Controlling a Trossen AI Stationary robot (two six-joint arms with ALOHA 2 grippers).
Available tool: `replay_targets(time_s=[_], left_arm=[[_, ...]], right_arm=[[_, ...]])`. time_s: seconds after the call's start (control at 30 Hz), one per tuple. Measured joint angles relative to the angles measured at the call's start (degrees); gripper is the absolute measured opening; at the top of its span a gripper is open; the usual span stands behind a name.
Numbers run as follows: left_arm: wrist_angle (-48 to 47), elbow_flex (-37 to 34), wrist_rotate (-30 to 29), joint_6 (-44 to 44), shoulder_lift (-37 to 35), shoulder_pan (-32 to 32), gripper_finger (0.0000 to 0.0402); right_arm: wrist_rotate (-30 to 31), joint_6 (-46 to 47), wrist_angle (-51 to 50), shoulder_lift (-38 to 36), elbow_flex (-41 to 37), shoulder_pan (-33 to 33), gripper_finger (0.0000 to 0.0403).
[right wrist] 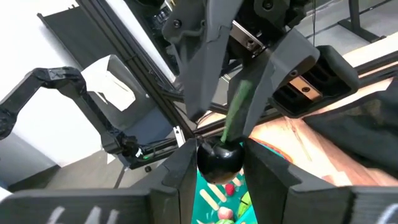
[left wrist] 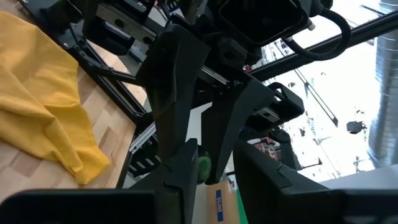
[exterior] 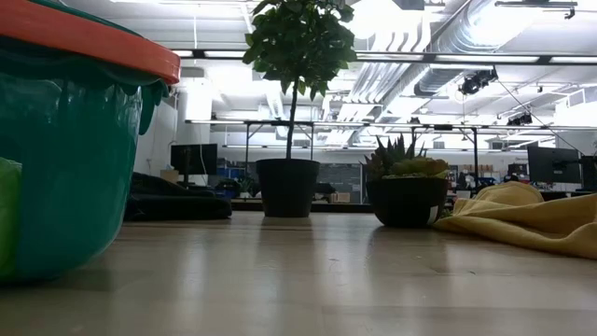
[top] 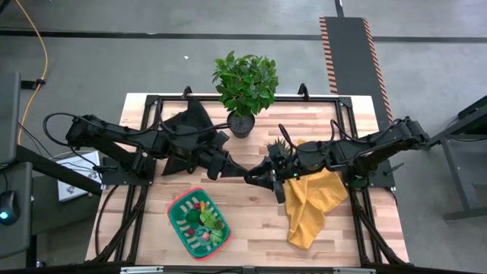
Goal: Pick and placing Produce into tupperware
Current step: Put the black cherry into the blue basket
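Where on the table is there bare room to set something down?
Bare wood lies between the green tupperware and the yellow cloth, and left of the tupperware. The middle is crowded: both arms meet there, with the black cloth, leafy plant and spiky plant behind.

The tupperware (top: pixel 176 216), a shallow green container with a red rim, sits tilted on the table's near left part. Inside lie small toy produce (top: pixel 207 221): green pieces, with red and pink ones among them. Another dark, round piece with a green stem (right wrist: pixel 220 157) is up between both grippers' fingers, off the table.
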Motion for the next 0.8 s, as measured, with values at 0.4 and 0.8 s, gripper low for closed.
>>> replay_targets(time_s=[0.4, 0.8], left_arm=[[-0.95, 0.00, -0.20, 0.33, -0.02, 0.02, 0.0045], [-1.09, 0.02, -0.44, 1.83, 0.00, 0.02, 0.0003]], right_arm=[[-0.02, -0.06, 0.00, 0.00, 0.00, 0.00, 0.0105], [-0.04, -0.14, 0.05, 0.00, 0.00, 0.02, 0.0105]])
